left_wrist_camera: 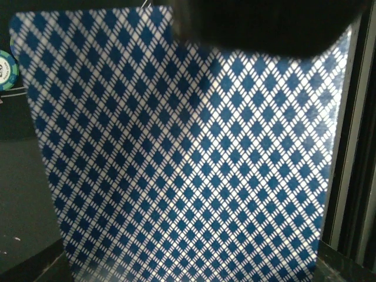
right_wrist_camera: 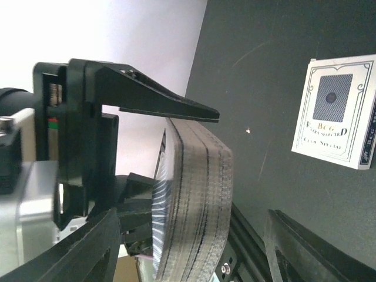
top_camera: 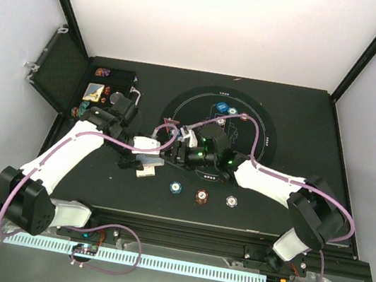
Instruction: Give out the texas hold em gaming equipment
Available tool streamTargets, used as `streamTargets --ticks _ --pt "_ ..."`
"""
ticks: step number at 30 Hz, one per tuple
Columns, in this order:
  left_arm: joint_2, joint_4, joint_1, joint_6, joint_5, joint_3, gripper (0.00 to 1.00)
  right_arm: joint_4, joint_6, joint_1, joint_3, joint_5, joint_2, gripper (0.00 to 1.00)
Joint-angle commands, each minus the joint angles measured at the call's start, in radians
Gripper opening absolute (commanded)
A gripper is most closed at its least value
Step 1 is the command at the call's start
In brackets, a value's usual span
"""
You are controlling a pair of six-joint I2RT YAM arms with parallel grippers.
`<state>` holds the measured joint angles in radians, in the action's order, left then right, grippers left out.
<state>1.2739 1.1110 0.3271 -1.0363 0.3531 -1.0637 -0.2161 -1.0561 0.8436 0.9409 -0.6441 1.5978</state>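
Left gripper (top_camera: 143, 162): jaws closed on the deck of cards (right_wrist_camera: 194, 200). A card back (left_wrist_camera: 188, 164) with a blue-and-white diamond lattice fills the left wrist view and hides the fingers. Right gripper (right_wrist_camera: 167, 164): jaws spread, one finger above and one below the same deck. The upper fingertip touches the deck's top edge, and the lower finger has its tip hidden behind the deck. The deck is thick, its stacked edges white with thin dark streaks. It is held just outside the near-left rim of the round mat (top_camera: 193, 109). It is bowed along its length, and its long axis runs from the bottom of the right wrist view up to the upper finger. A white card box (right_wrist_camera: 338, 111) with a blue panel lies flat on the worktop (top_camera: 286, 106) near the grippers. Toward the arm bases, three chips lie in a row: teal chip (top_camera: 175, 187), red-brown chip (top_camera: 201, 197), white chip (top_camera: 233, 202). On the mat's far side, a blue button (top_camera: 222, 108) and a second teal chip (top_camera: 232, 111) lie side by side. The open black case (top_camera: 58, 77) at the far-left corner holds chips and small coloured pieces too small to tell apart.
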Motion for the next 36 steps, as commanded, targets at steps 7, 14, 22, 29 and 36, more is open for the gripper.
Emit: streamTargets --ticks 7,14,22,29,36 --pt "-0.031 0.021 0.024 0.012 0.032 -0.045 0.01 -0.029 -0.002 0.012 -0.015 -0.015 -0.023 0.69" --pt "-0.040 0.022 0.042 0.025 0.036 -0.057 0.02 -0.198 -0.107 0.014 -0.020 -0.063 0.042 0.65" --pt "-0.048 0.011 0.051 0.033 0.023 -0.058 0.01 -0.274 -0.162 0.032 0.009 -0.083 0.101 0.53" --pt "-0.057 -0.016 0.061 0.049 0.030 -0.052 0.04 -0.342 -0.217 0.048 0.020 -0.089 0.140 0.37" --pt "-0.086 -0.077 0.063 0.094 0.069 -0.034 0.96 -0.384 -0.251 0.052 -0.007 -0.090 0.139 0.13"
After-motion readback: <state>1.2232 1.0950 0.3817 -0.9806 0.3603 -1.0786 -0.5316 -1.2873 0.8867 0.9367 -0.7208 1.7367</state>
